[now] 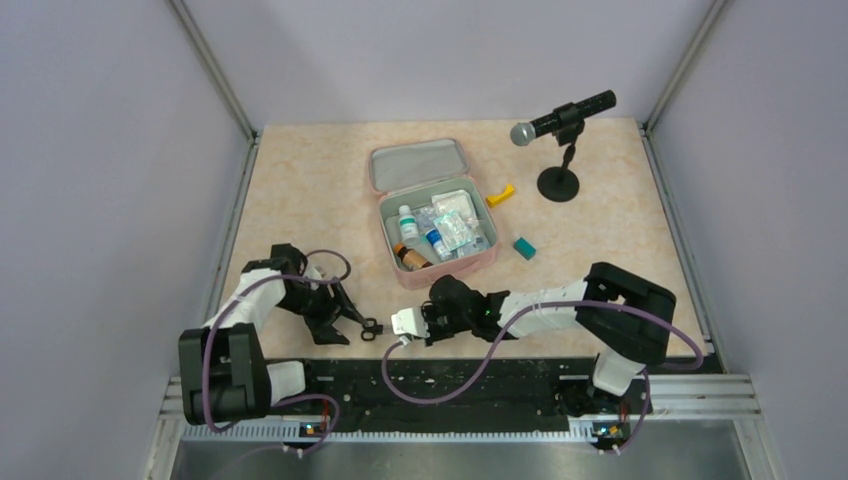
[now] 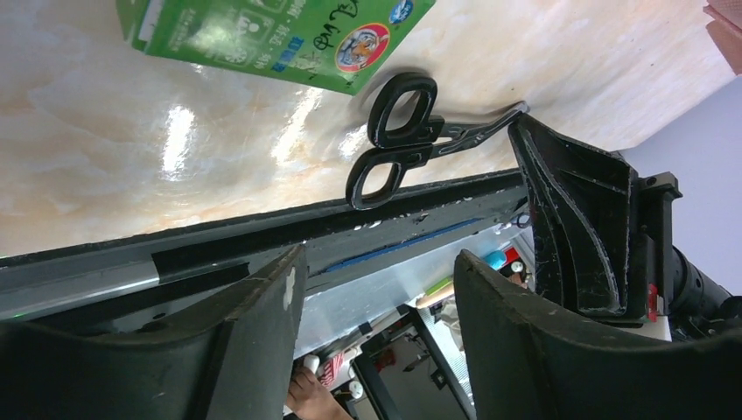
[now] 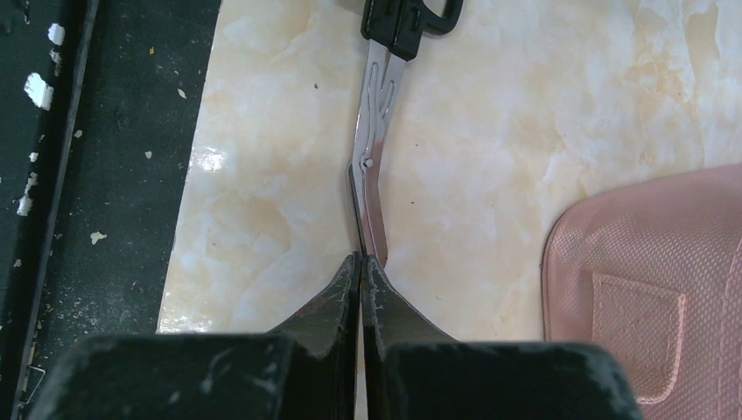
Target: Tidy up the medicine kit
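The soft pink zip-around fabric medicine kit [image 1: 420,168] lies open in the middle of the beige marble-patterned table [image 1: 300,190]. Its grey-green lined lid is laid back toward the far side, and its tray holds small bottles and clear packets.

Nearer the front edge, off the kit's near left corner and apart from it, the right claw [image 3: 361,262] is clenched on the blade tip of black-handled steel scissors [image 3: 374,157]. The scissors lie flat on the table with their handles pointing away from the kit. In the right wrist view the kit's pink corner [image 3: 647,262] sits beside this claw, not touching it.

The left claw [image 2: 378,258] is farther left, well apart from the kit. It is released, with its fingers spread and nothing between them, just beside the scissor handles.

A green printed carton [image 2: 280,35] lies close beyond those handles. A small yellow piece [image 1: 500,195] and a small teal block [image 1: 524,247] lie right of the kit, and a black microphone on a round stand [image 1: 560,150] is farther back.
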